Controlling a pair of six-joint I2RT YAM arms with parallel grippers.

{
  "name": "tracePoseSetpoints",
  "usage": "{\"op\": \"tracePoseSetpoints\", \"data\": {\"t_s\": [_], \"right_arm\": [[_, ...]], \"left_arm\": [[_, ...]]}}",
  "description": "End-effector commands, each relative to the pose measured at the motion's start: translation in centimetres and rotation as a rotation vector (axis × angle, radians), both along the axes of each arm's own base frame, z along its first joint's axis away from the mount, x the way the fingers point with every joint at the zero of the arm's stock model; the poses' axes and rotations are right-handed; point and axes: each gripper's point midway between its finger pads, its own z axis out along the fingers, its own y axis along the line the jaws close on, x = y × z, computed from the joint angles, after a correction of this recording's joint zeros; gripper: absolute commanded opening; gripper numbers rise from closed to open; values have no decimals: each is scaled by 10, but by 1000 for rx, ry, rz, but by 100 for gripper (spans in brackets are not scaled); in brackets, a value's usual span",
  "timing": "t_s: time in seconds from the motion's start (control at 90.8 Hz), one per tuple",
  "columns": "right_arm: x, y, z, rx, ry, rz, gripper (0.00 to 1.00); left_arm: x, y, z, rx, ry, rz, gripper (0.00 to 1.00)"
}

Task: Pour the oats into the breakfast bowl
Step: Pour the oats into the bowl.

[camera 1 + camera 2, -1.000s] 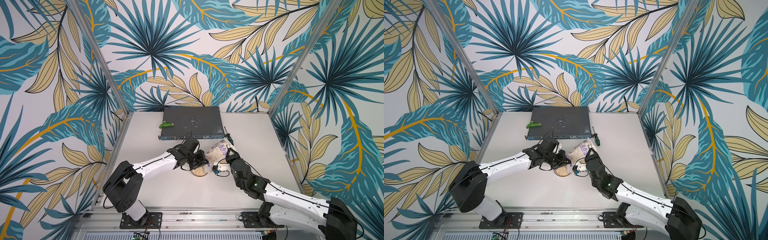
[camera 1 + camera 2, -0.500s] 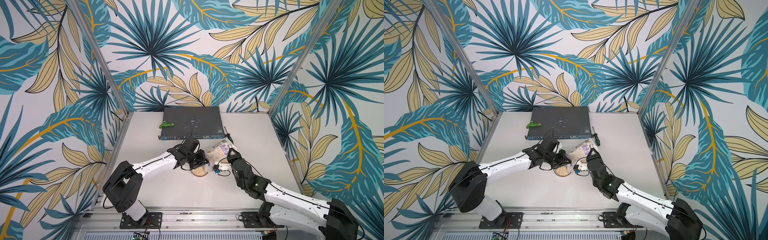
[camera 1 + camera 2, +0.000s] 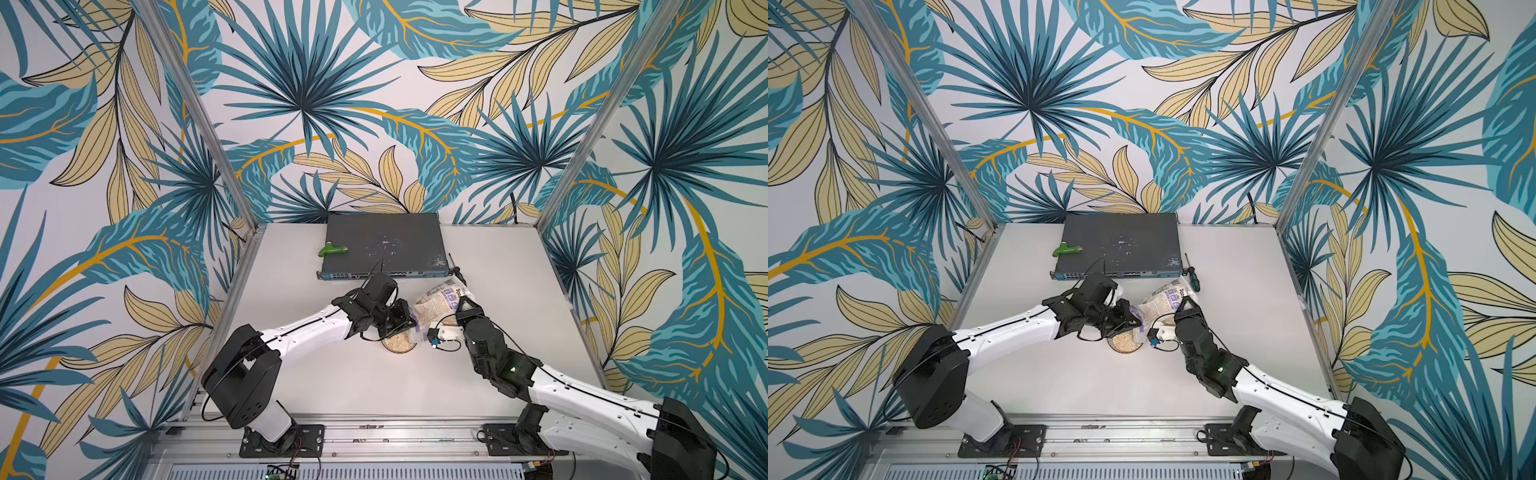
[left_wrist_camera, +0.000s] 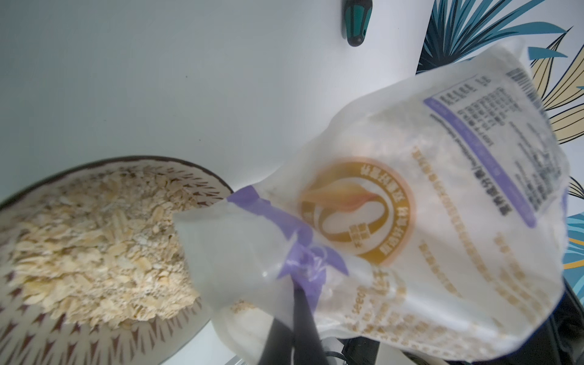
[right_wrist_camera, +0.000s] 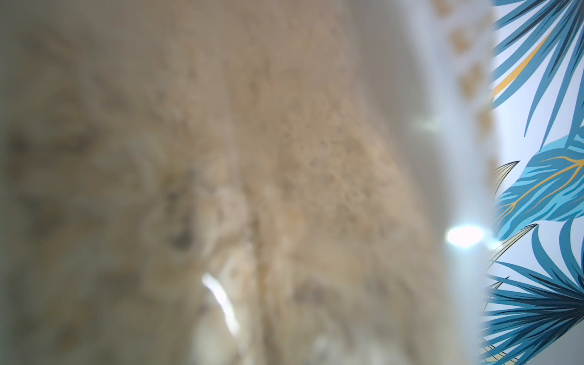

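Holding the oats bag (image 3: pixel 438 302) tilted, mouth down over the breakfast bowl (image 4: pixel 79 344), mid-worktop (image 3: pixel 332 395). Left gripper (image 3: pixel 410 322): jaws clenched on the purple strip at the bag's mouth, right at the bowl rim. Right gripper (image 3: pixel 464 306): jaws grasping the raised far end of the bag; its wrist view is just blurred bag. Bowl has a heap of flakes (image 4: pixel 94 240) in it. Screwdriver (image 3: pixel 1192 279) lies just behind the bag, beside the grey network switch (image 3: pixel 384 245).
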Motion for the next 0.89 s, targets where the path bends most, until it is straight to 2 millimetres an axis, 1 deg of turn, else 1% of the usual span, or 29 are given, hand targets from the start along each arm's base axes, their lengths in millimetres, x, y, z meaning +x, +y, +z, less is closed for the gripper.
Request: {"op": "tracePoseSetpoints", "data": {"t_s": [0.0,0.253,0.617,0.881], "right_arm": [[6,-21,70,263,-200,-118,0],[7,-17,88,256,-250,-92,0],[10,-7,98,258,-292,-61,0],[13,2,106,256,-317,-38,0]], "left_arm": [[4,49,-43,212,45,128,0],[2,52,-50,221,49,133,0],[2,55,-65,253,63,131,0],[3,59,-69,276,57,136,0]]}}
